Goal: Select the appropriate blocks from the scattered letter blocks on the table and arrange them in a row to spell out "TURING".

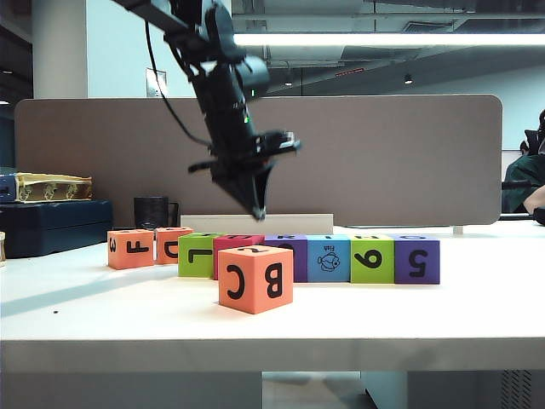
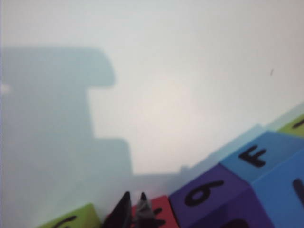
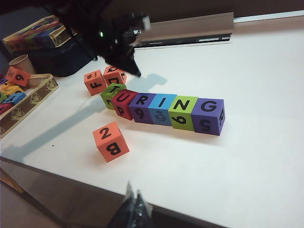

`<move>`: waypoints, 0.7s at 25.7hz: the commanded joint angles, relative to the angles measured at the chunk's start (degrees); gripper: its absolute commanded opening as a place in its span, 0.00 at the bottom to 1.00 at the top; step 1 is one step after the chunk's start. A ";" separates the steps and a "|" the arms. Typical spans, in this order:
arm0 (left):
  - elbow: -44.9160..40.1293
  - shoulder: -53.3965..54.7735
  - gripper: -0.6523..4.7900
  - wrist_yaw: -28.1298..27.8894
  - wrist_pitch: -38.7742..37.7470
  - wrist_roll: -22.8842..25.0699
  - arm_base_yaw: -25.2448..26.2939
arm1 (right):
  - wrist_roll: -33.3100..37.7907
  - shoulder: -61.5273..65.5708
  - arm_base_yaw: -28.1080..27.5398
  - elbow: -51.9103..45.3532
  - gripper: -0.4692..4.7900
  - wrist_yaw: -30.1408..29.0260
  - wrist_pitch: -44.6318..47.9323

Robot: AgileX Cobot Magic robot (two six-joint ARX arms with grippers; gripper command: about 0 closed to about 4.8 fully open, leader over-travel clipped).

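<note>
Six letter blocks stand in a row on the white table (image 3: 266,71), their tops reading T (image 3: 113,92), U (image 3: 124,99), R (image 3: 141,102), I (image 3: 161,105), N (image 3: 182,109), G (image 3: 208,111). In the exterior view the row runs from a lime green block (image 1: 197,255) to a purple one (image 1: 416,259). My left gripper (image 1: 260,213) hangs shut and empty just above the magenta block (image 2: 159,213), its tips (image 2: 134,195) together. My right gripper (image 3: 134,194) is shut and empty, off the table's near edge.
An orange "B C" cube (image 1: 255,278) stands alone in front of the row. Orange "F" (image 1: 130,248) and "D" (image 1: 170,244) cubes sit at the row's left end. A tray of blocks (image 3: 33,102), a blue case (image 1: 51,223) and a black cup (image 1: 153,211) lie left.
</note>
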 commanded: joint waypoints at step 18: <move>0.07 0.11 0.11 -7.78 -4.46 0.07 6.99 | -0.13 -0.55 -0.04 0.22 0.09 0.07 0.70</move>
